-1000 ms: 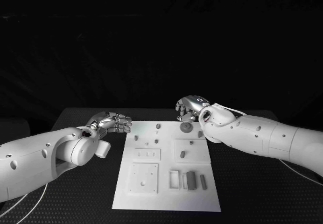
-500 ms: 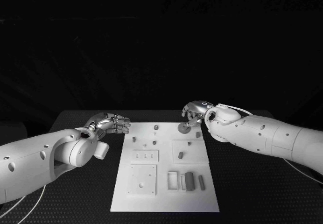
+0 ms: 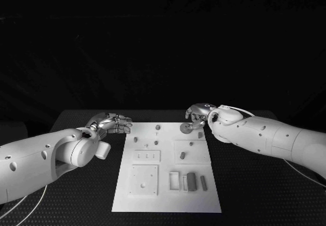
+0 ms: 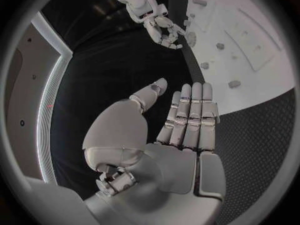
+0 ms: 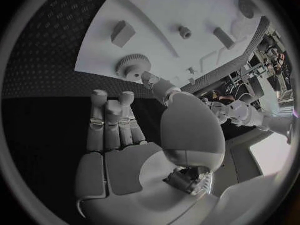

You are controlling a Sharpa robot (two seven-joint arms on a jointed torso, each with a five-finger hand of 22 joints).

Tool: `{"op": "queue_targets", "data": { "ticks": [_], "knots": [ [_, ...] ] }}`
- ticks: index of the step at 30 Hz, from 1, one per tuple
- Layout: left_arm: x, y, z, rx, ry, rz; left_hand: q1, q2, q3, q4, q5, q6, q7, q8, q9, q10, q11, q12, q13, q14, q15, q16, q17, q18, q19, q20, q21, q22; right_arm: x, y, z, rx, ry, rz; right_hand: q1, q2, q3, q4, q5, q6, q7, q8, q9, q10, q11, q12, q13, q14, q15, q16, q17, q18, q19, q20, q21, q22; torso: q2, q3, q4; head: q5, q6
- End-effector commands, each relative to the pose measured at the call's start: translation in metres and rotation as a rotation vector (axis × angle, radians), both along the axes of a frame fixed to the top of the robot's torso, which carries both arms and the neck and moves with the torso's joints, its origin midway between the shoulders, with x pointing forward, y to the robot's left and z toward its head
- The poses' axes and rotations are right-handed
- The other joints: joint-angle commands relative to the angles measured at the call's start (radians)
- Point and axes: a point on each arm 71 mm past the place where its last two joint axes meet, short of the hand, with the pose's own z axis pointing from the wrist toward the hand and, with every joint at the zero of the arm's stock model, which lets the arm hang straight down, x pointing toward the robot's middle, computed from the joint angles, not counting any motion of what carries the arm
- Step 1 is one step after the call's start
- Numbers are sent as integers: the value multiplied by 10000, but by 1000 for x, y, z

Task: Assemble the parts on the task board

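Observation:
The white task board [image 3: 166, 188] lies in the middle of the table. A small toothed gear [image 3: 184, 127] sits at its far right corner. My right hand [image 3: 198, 114] hovers just beyond the gear, holding nothing. In the right wrist view its thumb tip reaches the rim of the gear [image 5: 132, 65], while its straight fingers [image 5: 111, 117] stay off the board. My left hand [image 3: 113, 123] hangs beside the board's far left corner, fingers straight [image 4: 190, 115], thumb apart, holding nothing. The left wrist view also catches the right hand [image 4: 164, 27] by the gear [image 4: 190, 37].
Small pegs [image 3: 158, 127] [image 3: 136, 139] [image 3: 184, 155] stand on the far half of the board. Bars lie flat beside open trays near the front right. A block [image 5: 123, 33] lies close to the gear. Black table [image 3: 258, 188] flanks the board.
My right hand has come down and slightly right, closing in on the gear. The left hand has barely moved.

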Motion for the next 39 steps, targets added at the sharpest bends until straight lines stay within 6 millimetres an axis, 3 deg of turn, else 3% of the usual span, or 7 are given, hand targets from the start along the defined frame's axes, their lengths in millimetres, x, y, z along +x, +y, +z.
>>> {"op": "queue_targets", "data": {
  "ticks": [1, 15, 39],
  "knots": [
    [0, -2, 2, -43, -131, -189, 45, -78, -53, -16, -39, -5, 4, 3, -3, -2, 23, -21, 9, 43, 5, -48, 10, 165, 78, -15, -65, 16, -1, 0, -4, -126, 349, 143, -102, -8, 7, 53, -53, -43, 11, 16, -18, -102, -4, 134, 44, -67, 3, 94, 30, 61, -19, -39, 66, 209, -1, -3, -15, -18, -15],
    [0, -3, 2, -2, -156, -213, 41, -77, -54, -13, -39, -16, 11, -6, -6, -11, 29, -32, 12, 42, 6, -59, 18, 164, 77, -13, -73, 19, -1, 9, -17, -91, 547, 310, -132, 193, 27, 52, -52, 132, -10, 158, -3, -156, -21, 748, 152, -80, -3, 464, 123, 61, -44, -80, 265, 195, -7, -3, 22, -16, -92],
    [-1, 0, 2, 30, -116, -162, 34, -77, -56, -6, -38, -18, 14, -12, -6, -15, 33, -42, 19, 41, 8, -78, 31, 162, 75, -12, -87, 22, 0, 5, -19, -92, 839, 277, -146, 798, 32, -131, -49, 337, -25, 289, 8, -262, -38, 1201, 103, -127, -22, 627, 89, 61, -101, -84, 349, 185, -12, 0, -16, 41, -214]
  ]
}}
